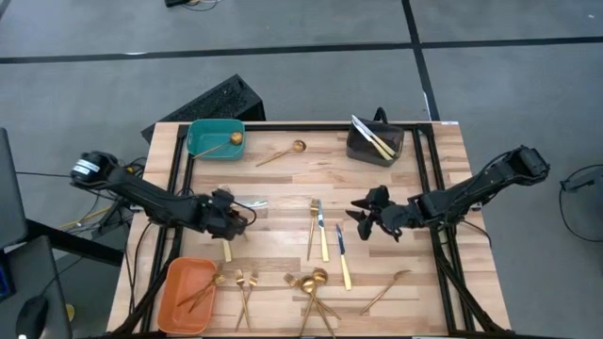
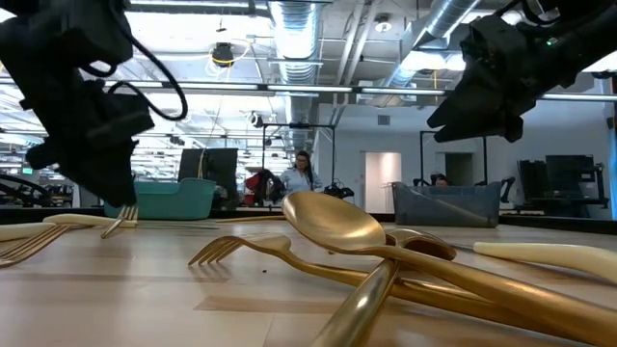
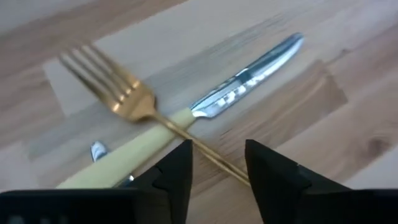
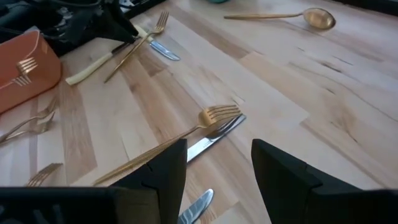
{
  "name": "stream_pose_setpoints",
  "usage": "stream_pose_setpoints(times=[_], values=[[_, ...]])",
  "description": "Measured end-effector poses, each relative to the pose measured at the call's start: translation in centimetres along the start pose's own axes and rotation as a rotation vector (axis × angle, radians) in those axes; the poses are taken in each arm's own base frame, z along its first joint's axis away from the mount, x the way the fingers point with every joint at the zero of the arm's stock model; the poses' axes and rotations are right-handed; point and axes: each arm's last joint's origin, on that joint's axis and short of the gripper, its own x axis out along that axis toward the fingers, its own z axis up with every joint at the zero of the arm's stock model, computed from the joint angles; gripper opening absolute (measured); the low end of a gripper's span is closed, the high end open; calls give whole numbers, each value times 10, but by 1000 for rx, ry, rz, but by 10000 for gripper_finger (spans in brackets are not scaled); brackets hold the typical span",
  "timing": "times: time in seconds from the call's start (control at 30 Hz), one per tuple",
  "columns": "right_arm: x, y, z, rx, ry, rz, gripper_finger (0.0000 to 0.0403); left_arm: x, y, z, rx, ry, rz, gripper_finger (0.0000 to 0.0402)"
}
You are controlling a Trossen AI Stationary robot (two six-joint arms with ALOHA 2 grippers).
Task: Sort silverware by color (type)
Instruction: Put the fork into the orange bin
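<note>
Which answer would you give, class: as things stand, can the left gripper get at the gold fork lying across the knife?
Probably yes. The left gripper is open right over the gold fork, whose thin handle runs between its fingers. Nothing covers the fork; it only lies across the knife.

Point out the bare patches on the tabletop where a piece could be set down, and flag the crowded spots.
Free: the strip between the teal bin and the dark grey bin, apart from one spoon, and the wood beyond the right gripper toward the table edge. Crowded: the near-edge pile of gold pieces and the fork-knife cluster mid-table.
</note>
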Motion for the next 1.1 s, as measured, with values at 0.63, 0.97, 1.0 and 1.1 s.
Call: stream_pose_setpoints(times=[0.63,0.97,1.0,1.1], values=[[0,-1,0,-5,3,-4,204,18,-15,-10,69,72,75,89],[-3,2,-2,-6,-39,-34,204,-1,-38,2,257,9,14,15],[-3,3,-3,-9,-50,-42,204,-7,-42,3,281,3,11,15],[-4,5,-6,-8,-65,-56,204,-33,-57,8,353,-4,-3,11]])
